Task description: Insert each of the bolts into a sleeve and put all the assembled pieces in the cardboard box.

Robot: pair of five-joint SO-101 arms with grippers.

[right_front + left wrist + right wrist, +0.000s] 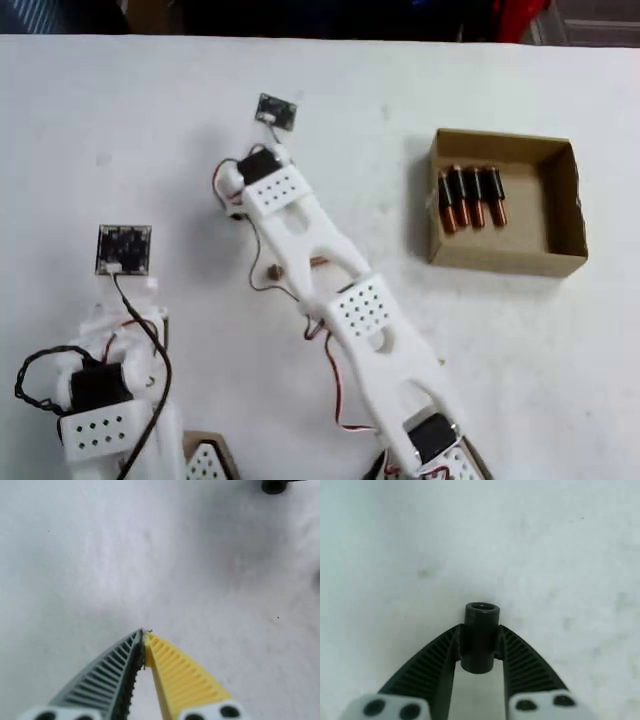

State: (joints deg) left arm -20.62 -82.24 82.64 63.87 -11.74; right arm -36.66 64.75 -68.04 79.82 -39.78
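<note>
My right gripper point(480, 629) is shut on a short black sleeve point(481, 617), which stands upright between the black fingers with its open bore showing, just above the white table. In the high view that arm point(340, 290) stretches to the table's middle. My left gripper point(144, 633) is shut with nothing in it, its grey and yellow tips meeting over bare table; its arm point(105, 400) sits at the near left. The cardboard box point(560, 205) lies at the right and holds several black-and-copper assembled pieces point(470, 197) side by side.
A small brown piece point(272, 270), perhaps a bolt, lies partly hidden beside the long arm. A small black thing point(274, 486) shows at the edge of the left wrist view. White table spreads to the far left and behind the box.
</note>
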